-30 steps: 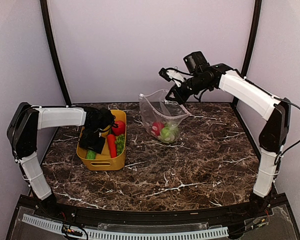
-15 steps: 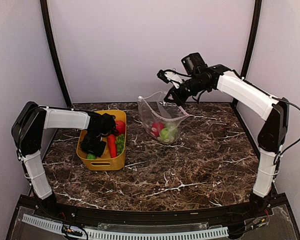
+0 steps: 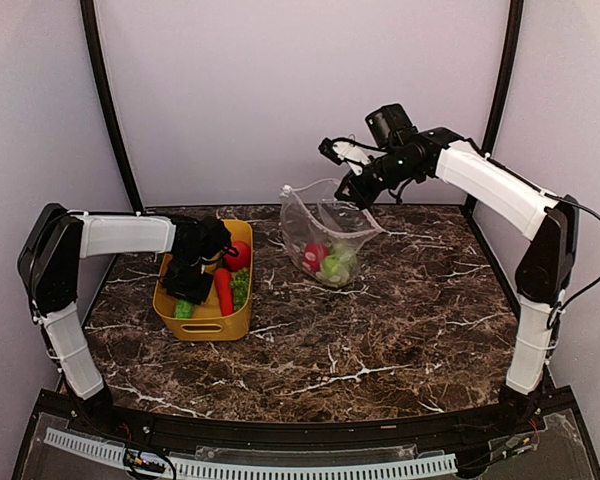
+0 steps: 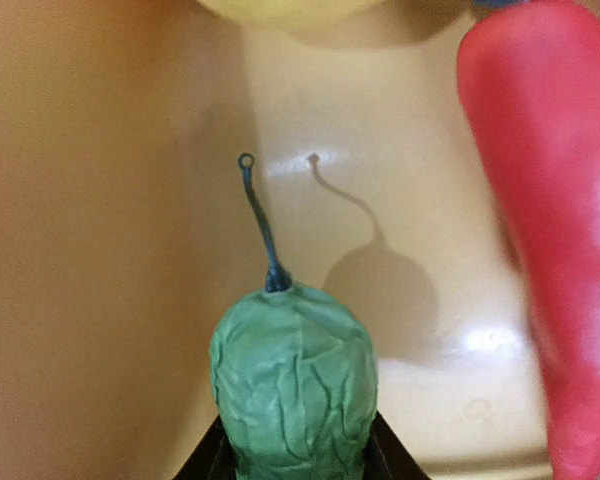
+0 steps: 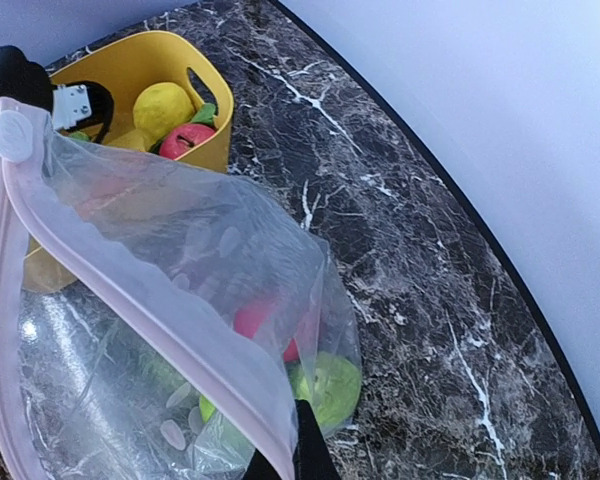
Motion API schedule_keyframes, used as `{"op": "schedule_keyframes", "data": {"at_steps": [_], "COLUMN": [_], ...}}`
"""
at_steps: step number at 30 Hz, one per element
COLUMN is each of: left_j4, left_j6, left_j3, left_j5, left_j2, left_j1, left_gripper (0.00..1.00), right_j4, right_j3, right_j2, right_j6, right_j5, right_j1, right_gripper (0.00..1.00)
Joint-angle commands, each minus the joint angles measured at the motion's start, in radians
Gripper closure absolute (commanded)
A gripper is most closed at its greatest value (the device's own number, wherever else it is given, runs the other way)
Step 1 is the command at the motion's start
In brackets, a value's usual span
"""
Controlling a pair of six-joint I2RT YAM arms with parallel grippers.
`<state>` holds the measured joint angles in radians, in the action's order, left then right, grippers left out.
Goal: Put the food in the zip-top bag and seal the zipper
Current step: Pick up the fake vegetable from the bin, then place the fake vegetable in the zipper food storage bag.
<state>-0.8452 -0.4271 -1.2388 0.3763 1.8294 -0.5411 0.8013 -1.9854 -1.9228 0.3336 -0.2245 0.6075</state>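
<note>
Green and wrinkled, a small toy vegetable (image 4: 292,390) with a thin stalk sits low in the yellow basket (image 3: 205,325). The left gripper (image 3: 188,290) reaches down into that basket, jaws drawn narrow with one dark fingertip (image 4: 215,455) against each flank of the piece, so it appears to be the next item to go across. A red chili pepper lies just beside it, apart from the fingers. Across the marble table (image 3: 380,330), the right gripper (image 3: 352,192) is clamped tight on the rim of the zip-top bag (image 3: 325,225) and holds it raised. That probably keeps the mouth gaping and turned toward the basket, while the bag's bottom rests on the table. The pinkish zipper (image 5: 210,355) is parted into a wide loop, not yet sealed. Inside the bag lie a red apple (image 5: 265,325) and a green round piece (image 5: 325,385). A lemon (image 5: 163,105) and another apple (image 5: 185,138) remain in the basket, so the loading looks partway done.
</note>
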Motion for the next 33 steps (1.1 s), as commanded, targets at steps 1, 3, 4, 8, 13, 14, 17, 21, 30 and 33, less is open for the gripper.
{"op": "schedule_keyframes", "data": {"at_steps": [1,3,4,8,13,14,17,21,30,33], "left_j4": [-0.053,-0.052,-0.048,0.002,0.023,0.030,0.069,0.188,0.849,1.154], "left_j6": [0.022,0.024,0.028,0.070,0.079,0.084,0.094,0.125,0.031,0.018], "left_j3": [-0.076,-0.101,-0.109,-0.146,-0.178,-0.180,-0.182,-0.157,0.052,0.193], "left_j5": [-0.014,-0.025,-0.030,-0.076,-0.093,-0.096,-0.111,-0.201,-0.440,-0.432], "left_j2": [-0.096,-0.120,-0.128,-0.176,-0.202,-0.209,-0.224,-0.273,-0.467,-0.522], "left_j1": [0.005,0.004,0.004,0.003,0.003,0.003,0.003,0.003,-0.015,-0.049], "left_gripper": [0.79,0.79,0.80,0.96,0.99,0.99,0.98,0.93,0.93,0.93], "right_j4": [0.003,0.018,0.025,0.022,-0.017,-0.029,-0.034,-0.010,0.027,0.028], "right_j3": [-0.095,-0.164,-0.201,-0.263,-0.103,-0.064,0.014,0.014,-0.070,-0.072], "right_j2": [-0.014,-0.025,-0.029,-0.007,0.054,0.057,0.048,0.004,-0.083,-0.091], "right_j6": [0.011,0.016,0.015,0.022,0.015,0.013,0.000,-0.038,-0.082,-0.085], "right_j5": [0.108,0.158,0.179,0.220,0.155,0.145,0.095,-0.004,-0.105,-0.116], "right_j1": [-0.082,-0.125,-0.148,-0.187,-0.140,-0.122,-0.069,-0.029,0.011,0.019], "right_gripper": [1.00,1.00,1.00,1.00,1.00,1.00,1.00,1.00,1.00,1.00]}}
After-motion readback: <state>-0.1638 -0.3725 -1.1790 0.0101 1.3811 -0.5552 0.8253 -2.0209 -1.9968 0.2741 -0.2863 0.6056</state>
